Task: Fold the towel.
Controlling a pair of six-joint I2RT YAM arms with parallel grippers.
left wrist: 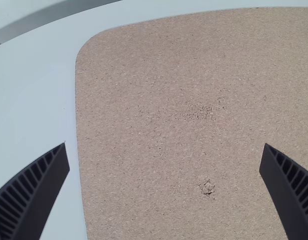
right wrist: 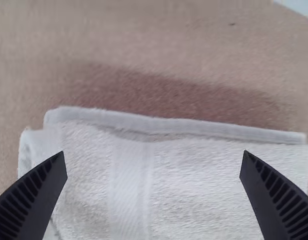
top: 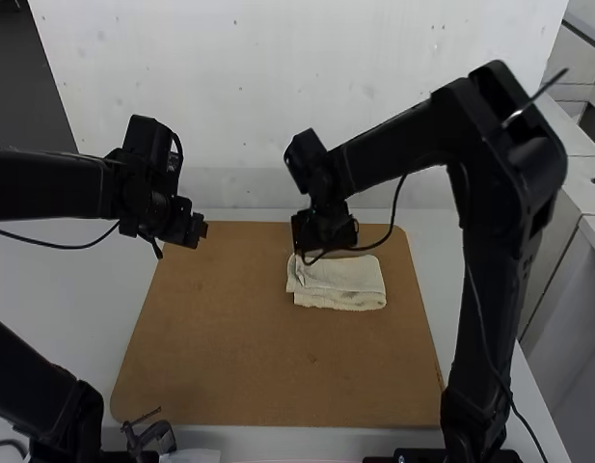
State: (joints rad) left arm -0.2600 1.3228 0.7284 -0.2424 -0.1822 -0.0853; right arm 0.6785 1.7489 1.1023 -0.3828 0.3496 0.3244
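The off-white towel [top: 340,283] lies folded into a small layered rectangle on the brown board, right of its middle. My right gripper [top: 305,253] is over the towel's far left part. In the right wrist view the right gripper [right wrist: 154,195] is open above the towel [right wrist: 193,185], whose stacked edges and a smooth woven band show. My left gripper [top: 196,236] hangs at the board's far left corner, away from the towel. In the left wrist view the left gripper [left wrist: 163,192] is open over bare board with nothing between its fingers.
The brown board [top: 229,357] rests on a white table [top: 75,299]. A white wall [top: 278,106] rises behind it. A small dark device [top: 154,434] stands at the near left edge.
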